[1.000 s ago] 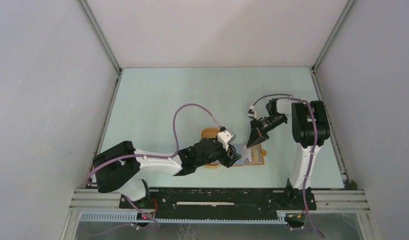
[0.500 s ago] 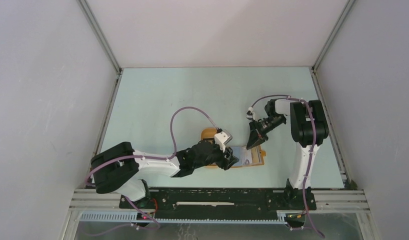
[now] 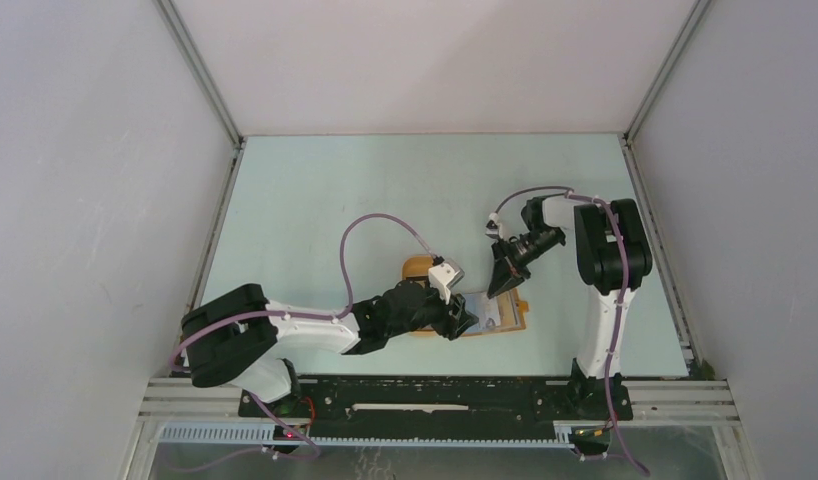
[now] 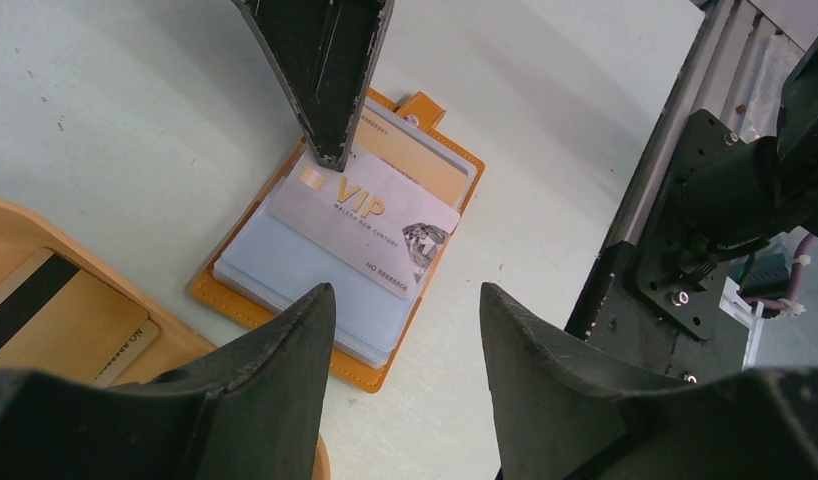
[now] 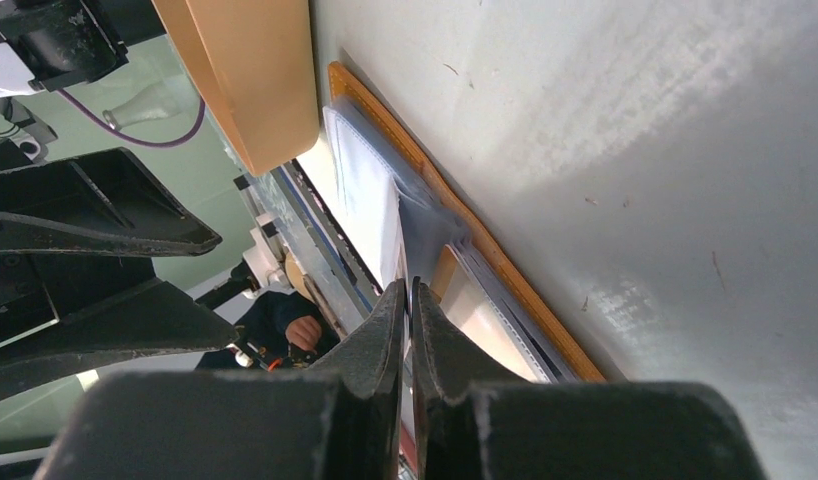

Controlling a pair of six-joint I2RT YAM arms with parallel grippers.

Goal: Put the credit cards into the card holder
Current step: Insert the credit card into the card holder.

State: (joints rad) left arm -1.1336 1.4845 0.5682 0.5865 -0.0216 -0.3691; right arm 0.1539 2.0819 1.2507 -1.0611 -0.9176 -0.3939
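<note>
— What are the black fingers (image 4: 325, 80) of the right gripper (image 5: 406, 290) doing?

— They are pressed together, tips pointing down. They pinch one corner of a pale silver-grey plastic VIP card (image 4: 370, 225). Only a sliver of a gap shows between them in the right wrist view.

— And the card itself?

— It lies slantwise across the flat orange-tan bifold card holder (image 4: 270, 265), on top of the clear inner sleeves. I cannot tell whether any edge has gone into a slot (the tips hide that corner). The holder is spread open on the pale green table (image 4: 115, 110), with its small closing tab at the far end, past the right gripper.

— What about the other arm?

— The left gripper (image 4: 405, 300) hangs over the near end of the holder. Its two dark fingers (image 4: 285, 340) are spread wide, with nothing between them. They are clear of the card, and whether they touch the holder I cannot tell.

— Anything else close by?

— Just beside the holder sits an oval orange tray (image 4: 180, 348) with a raised rim. Its edge is near the holder's short end. Inside it lies a tan card (image 4: 70, 320) with a black stripe, flat on the tray floor.

— And from above?

— Both arms meet near the front middle of the table. The left arm is stretched low across the tray, and the right is bent down over the holder's far end (image 3: 510, 315).
</note>
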